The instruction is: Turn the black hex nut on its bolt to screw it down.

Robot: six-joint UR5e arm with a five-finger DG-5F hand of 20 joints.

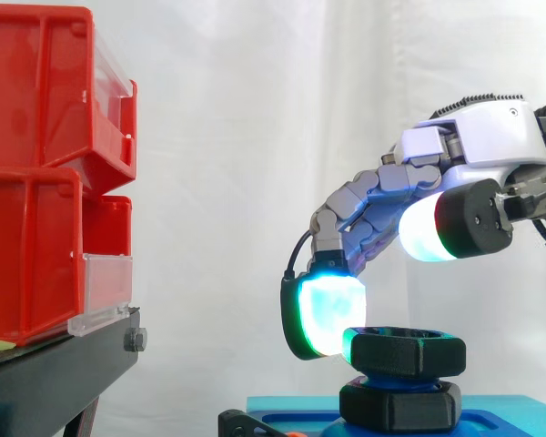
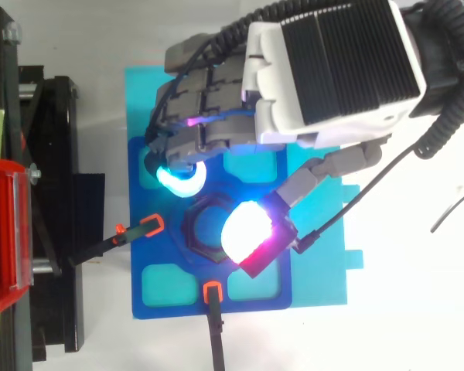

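The black hex nut (image 1: pixel 408 350) sits high on its bolt, above a second black hex piece (image 1: pixel 400 406) on the blue fixture plate (image 1: pixel 500 411). From above, the nut (image 2: pixel 195 232) lies at the plate's (image 2: pixel 164 287) middle. My hand (image 1: pixel 491 137) reaches in from the right, fingers bent downward. A cyan-glowing fingertip (image 1: pixel 331 315) hangs at the nut's left side, touching or nearly so. The thumb pad (image 1: pixel 434 228) is raised well above the nut, so nothing is pinched. In the top view the hand (image 2: pixel 332 69) covers the plate's far part, and the thumb pad (image 2: pixel 247 230) overlaps the nut's right edge.
Stacked red bins (image 1: pixel 36 182) on a black stand (image 1: pixel 59 369) are to the left. Two black clamps with orange tips (image 2: pixel 150 226) (image 2: pixel 211 292) grip the fixture near the nut. A lighter blue base (image 2: pixel 321 263) lies under the plate.
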